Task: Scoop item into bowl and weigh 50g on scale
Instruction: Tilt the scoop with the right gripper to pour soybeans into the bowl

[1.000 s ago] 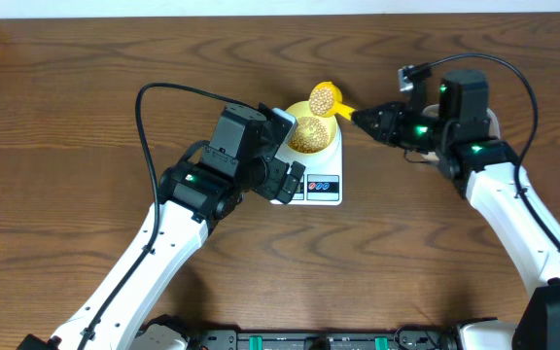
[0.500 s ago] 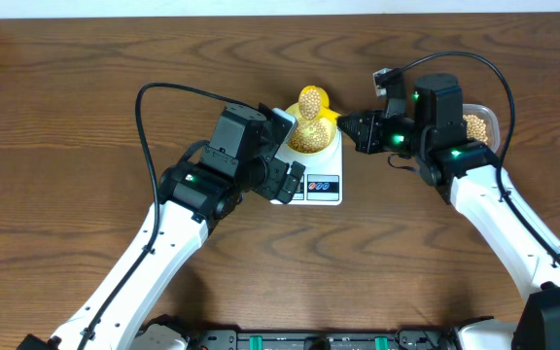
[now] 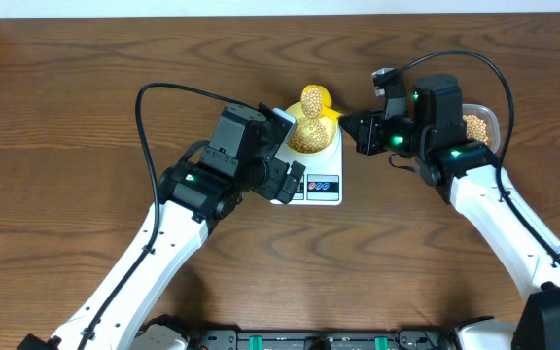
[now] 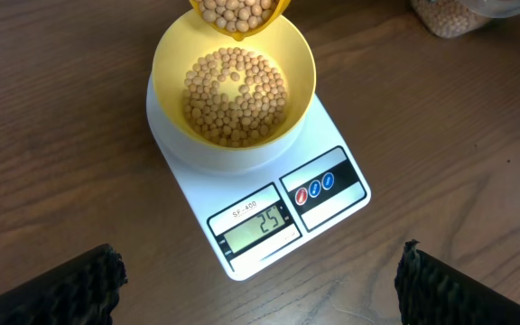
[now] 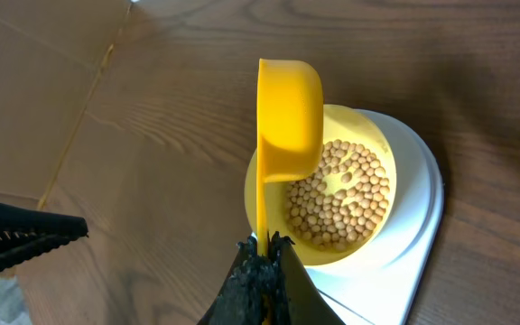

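left wrist view cuts the scoop off at its top edge. scale under the wide left gripper reads "sf-400", "25". right gripper pinches the scoop handle; bowl of beans just ahead.

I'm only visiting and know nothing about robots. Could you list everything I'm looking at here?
Table: one, brown wood, beneath everything.
Scale: one, white, mid-table; display reads 25.
Bowl: one, pale yellow, on the scale's round platform.
Scoop: one, yellow, tipped over the bowl.
Tub: one, clear plastic, right side of the table, partly hidden.
Beans: many, tan; a layer in the bowl, more in the scoop and the tub.
Left arm: one, white and black, beside the scale; jaws open, holding nothing.
Right arm: one, white and black, right of the scale; jaws shut on the scoop's handle.
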Available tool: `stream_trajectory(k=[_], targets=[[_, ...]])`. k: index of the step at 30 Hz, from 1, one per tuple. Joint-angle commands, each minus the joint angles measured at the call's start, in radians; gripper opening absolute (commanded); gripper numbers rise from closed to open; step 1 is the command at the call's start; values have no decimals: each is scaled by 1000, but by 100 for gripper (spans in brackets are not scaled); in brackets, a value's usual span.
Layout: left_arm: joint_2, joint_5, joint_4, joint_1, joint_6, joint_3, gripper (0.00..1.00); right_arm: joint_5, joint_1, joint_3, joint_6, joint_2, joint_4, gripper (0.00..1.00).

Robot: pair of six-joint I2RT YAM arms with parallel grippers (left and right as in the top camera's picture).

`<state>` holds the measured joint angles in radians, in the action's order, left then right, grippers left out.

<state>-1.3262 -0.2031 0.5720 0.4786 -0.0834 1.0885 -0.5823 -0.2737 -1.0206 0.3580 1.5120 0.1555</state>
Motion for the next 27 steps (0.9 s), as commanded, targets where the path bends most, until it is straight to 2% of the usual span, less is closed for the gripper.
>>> stream_trajectory(k=[1, 17, 27], targets=[[2, 13, -2, -4, -10, 3, 98, 23, -5, -10, -45, 5, -3, 1], [2, 13, -1, -4, -10, 3, 98, 31, -10, -10, -182, 5, 40, 1], [2, 13, -1, -4, -10, 3, 98, 31, -11, -10, -180, 5, 42, 1]])
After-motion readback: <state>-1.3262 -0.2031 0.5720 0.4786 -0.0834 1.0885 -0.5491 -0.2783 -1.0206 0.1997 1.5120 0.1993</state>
